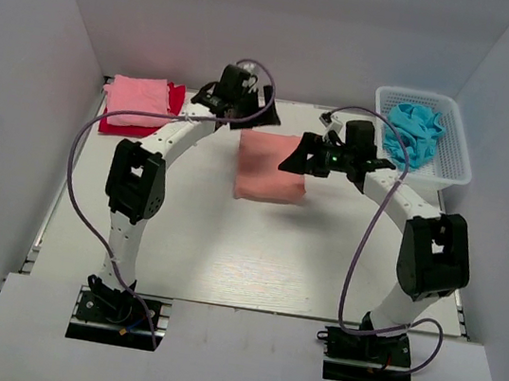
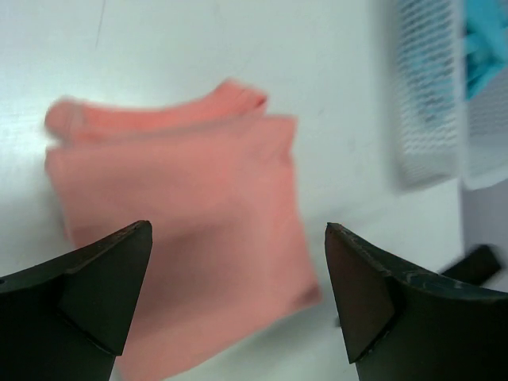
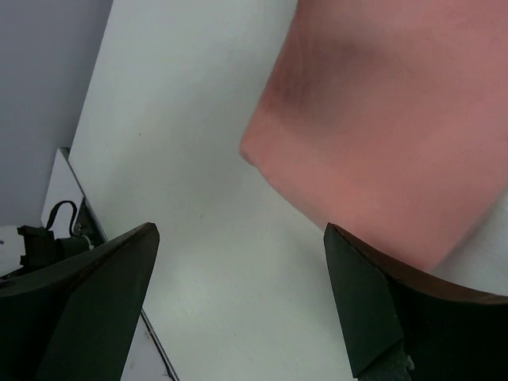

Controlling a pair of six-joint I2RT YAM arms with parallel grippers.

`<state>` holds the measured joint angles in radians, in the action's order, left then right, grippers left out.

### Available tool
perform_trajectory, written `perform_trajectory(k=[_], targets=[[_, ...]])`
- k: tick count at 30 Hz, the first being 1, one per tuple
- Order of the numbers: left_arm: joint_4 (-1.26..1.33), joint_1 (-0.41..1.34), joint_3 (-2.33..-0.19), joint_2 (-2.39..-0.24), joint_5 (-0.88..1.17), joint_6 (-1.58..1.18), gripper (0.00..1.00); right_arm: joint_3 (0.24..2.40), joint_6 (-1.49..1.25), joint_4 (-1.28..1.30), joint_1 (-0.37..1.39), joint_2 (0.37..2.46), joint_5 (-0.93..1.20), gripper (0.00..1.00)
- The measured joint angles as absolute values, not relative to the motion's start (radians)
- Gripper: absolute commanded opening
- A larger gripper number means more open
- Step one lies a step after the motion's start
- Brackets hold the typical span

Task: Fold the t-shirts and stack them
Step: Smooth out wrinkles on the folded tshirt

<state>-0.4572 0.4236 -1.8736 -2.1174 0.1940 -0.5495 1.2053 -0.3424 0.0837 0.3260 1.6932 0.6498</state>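
Observation:
A salmon-orange t-shirt (image 1: 271, 166) lies folded into a small rectangle on the table's middle back; it also shows in the left wrist view (image 2: 178, 222) and in the right wrist view (image 3: 397, 119). A light pink t-shirt (image 1: 138, 100) lies folded on a red t-shirt (image 1: 176, 98) at the back left. A turquoise-blue t-shirt (image 1: 414, 133) is crumpled in the basket. My left gripper (image 1: 243, 117) is open and empty above the salmon shirt's far edge. My right gripper (image 1: 296, 158) is open and empty above its right edge.
A white lattice basket (image 1: 455, 149) stands at the back right and shows in the left wrist view (image 2: 429, 103). White walls enclose the table on three sides. Purple cables loop from both arms.

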Motion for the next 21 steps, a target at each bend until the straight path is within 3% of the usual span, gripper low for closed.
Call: perform_trajectory(k=[6,16,21], targets=[[-0.410,0.414,-2.032,-2.142,0.258,-0.554,1.00,1.250,-0.371,0.017,0.356,1.776,0.709,0.90],[-0.352,0.403,-1.978,-2.418,0.468,-0.503,1.00,1.249,-0.390,-0.036,0.366,1.905,0.728,0.90],[-0.303,0.384,-1.982,-2.434,0.507,-0.492,1.00,1.218,-0.368,-0.050,0.357,1.975,0.703,0.90]])
